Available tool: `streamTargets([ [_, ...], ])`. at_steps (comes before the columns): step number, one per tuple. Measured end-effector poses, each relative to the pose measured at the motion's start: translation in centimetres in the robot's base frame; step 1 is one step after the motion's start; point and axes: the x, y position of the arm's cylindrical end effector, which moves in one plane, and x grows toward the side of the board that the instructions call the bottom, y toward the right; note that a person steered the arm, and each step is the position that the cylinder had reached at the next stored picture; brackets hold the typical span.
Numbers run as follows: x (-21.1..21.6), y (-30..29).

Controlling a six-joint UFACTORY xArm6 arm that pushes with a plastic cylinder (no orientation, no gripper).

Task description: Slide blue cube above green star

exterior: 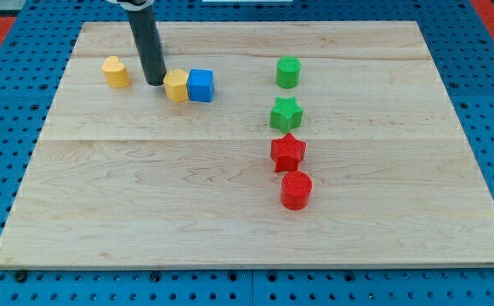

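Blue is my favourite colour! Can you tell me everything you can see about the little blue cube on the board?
The small blue cube looks like solid, smooth plastic, with a lighter top face and a darker front. It sits flat and upright on the pale wooden board, toward the view's upper left. Its left side is pressed against a yellow, roughly hexagonal block. My tip, the end of the dark rod, is just left of that yellow block, not touching the cube. The green star-shaped block lies off to the cube's right, slightly lower.
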Motion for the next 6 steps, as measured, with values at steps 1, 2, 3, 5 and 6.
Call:
streamTargets([
  [1,-0.2,1.7],
  [2,0.7,4.9],
  [3,1.4,2.2],
  [5,4.5,4.8],
  [6,4.5,9.2],
])
